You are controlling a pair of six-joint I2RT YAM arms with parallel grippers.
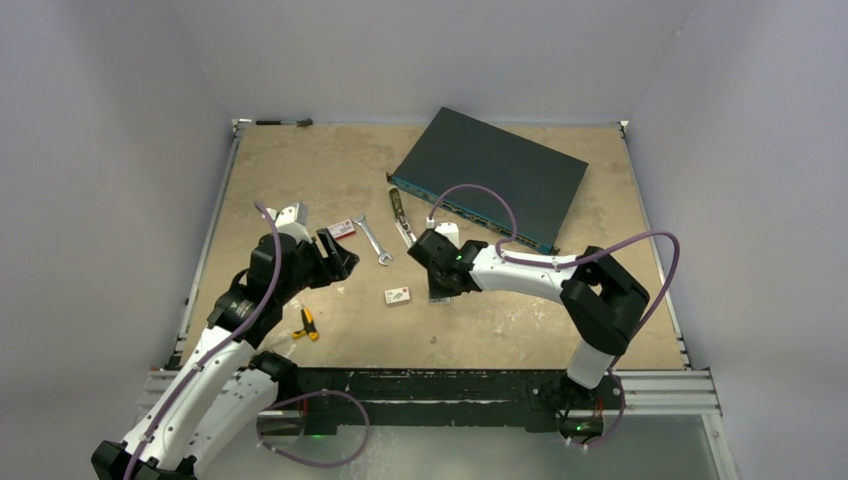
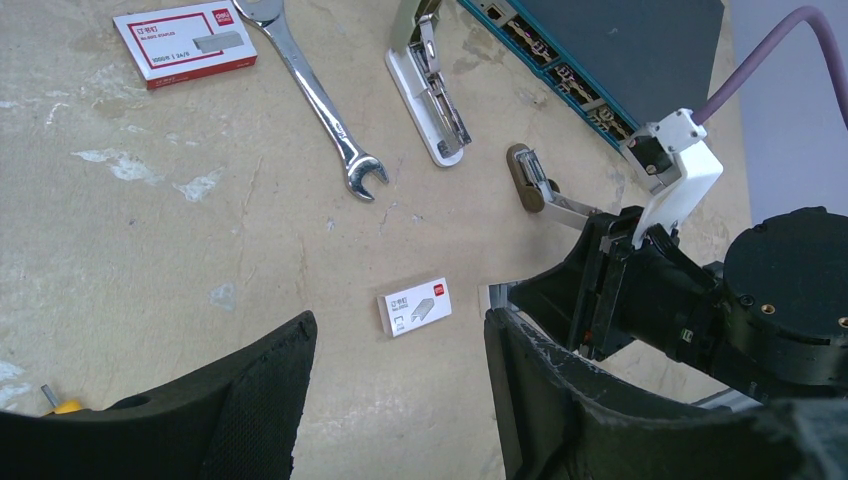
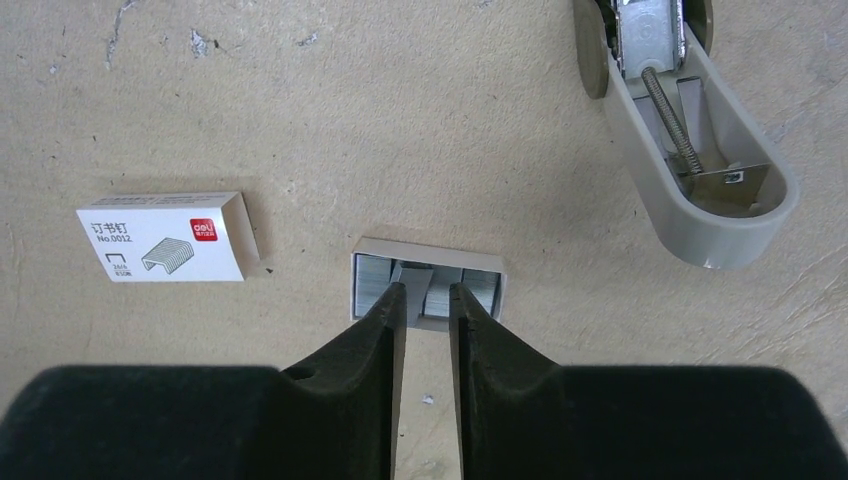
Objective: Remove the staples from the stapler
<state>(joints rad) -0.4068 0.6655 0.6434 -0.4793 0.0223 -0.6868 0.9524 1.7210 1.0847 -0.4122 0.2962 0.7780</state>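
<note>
Seen from above, the stapler lies open on the worktop. The dark network switch is just behind it, the left gripper is to its left, and the right gripper is just on its near side. The left wrist view shows the left gripper released, fingers wide with nothing between them, well short of the stapler. In the right wrist view the right gripper is narrowly parted and clasps nothing, its tips over a small open box of staples near the stapler.
</note>
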